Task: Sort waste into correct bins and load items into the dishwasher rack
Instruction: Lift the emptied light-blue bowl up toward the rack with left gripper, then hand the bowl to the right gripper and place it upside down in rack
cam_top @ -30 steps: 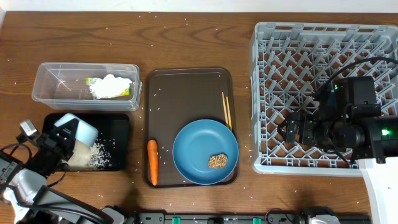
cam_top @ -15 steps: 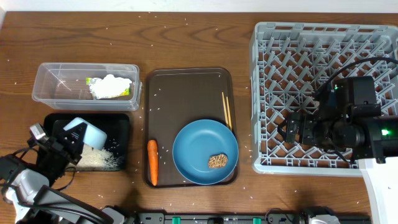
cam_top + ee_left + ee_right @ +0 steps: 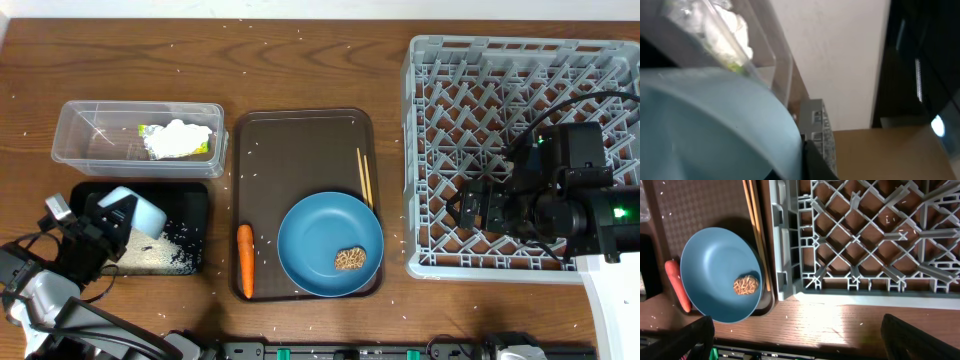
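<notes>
My left gripper is shut on the light blue cup, which is tipped over the black tray. A pile of white rice lies in that tray. In the left wrist view the cup fills the lower left beside one dark finger. The clear tub holds a crumpled napkin and a yellow wrapper. The blue plate carries a brown chunk. A carrot and chopsticks lie beside the plate. My right gripper hangs open over the grey rack.
The plate, carrot and chopsticks all rest on a dark brown serving tray in the middle. Loose rice grains are scattered over the wooden table. The rack's lattice floor has upright pegs and nothing in it.
The cup and left gripper have shifted a little to the right over the black tray. The rice pile has spread wider. The right arm has not moved.
</notes>
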Available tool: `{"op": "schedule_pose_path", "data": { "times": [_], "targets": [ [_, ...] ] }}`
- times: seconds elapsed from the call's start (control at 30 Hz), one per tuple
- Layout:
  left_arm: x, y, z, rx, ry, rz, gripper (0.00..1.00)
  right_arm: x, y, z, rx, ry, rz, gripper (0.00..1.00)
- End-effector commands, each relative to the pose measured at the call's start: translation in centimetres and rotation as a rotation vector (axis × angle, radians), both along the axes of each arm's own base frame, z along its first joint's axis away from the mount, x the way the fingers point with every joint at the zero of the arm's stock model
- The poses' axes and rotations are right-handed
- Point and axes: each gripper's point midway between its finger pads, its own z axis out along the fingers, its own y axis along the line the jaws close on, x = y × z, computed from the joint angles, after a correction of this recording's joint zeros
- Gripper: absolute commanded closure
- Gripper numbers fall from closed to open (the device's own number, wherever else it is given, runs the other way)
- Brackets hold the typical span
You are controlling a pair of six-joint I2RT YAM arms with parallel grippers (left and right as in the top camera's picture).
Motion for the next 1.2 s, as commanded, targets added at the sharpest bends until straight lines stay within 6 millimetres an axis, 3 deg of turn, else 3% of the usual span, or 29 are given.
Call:
{"op": "schedule_pose_path", "data": {
  "times": [0.0, 0.07, 0.13, 0.23, 0.47, 0.7, 0.87, 1.03, 1.17],
  "targets": [
    [0.1, 0.7, -1.2, -0.039, 0.114, 0.051, 0.94, 0.0, 0.0, 0.0, -0.001, 0.004, -0.008, 0.01],
    [0.2, 0.1, 0.5, -0.148, 0.058, 0.024, 0.94, -0.1, 0.0, 0.0, -0.001, 0.008, -0.008, 0.01],
    [0.8, 0.6, 0.2, -0.033, 0.034, 0.019, 0.94, -0.2, 0.0, -0.1, -0.001, 0.012, -0.008, 0.01],
    [1.0, -0.1, 1.5, -0.091, -0.009, -0.016, 0.94, -0.1, 0.1, 0.0, 0.000, 0.007, -0.008, 0.01],
    [2.6, -4.6, 5.6, 0.018, -0.167, -0.223, 0.94, 0.1, 0.3, 0.1, 0.015, -0.002, -0.003, 0.02],
    [4.4, -13.8, 11.8, 0.177, -0.350, -0.516, 0.94, 0.3, 0.4, 0.3, 0.032, -0.009, -0.014, 0.04],
    [5.1, -21.0, 16.6, 0.211, -0.520, -0.610, 0.94, 2.1, -1.5, 1.3, 0.040, -0.077, -0.121, 0.04],
    [6.5, -26.7, 16.9, 0.151, -0.526, -0.583, 0.94, 3.3, -6.1, 4.1, 0.043, -0.173, -0.328, 0.02],
    [6.4, -31.8, 16.3, 0.130, -0.545, -0.643, 0.94, 3.0, -9.1, 6.1, 0.018, -0.223, -0.424, 0.01]
  ]
}}
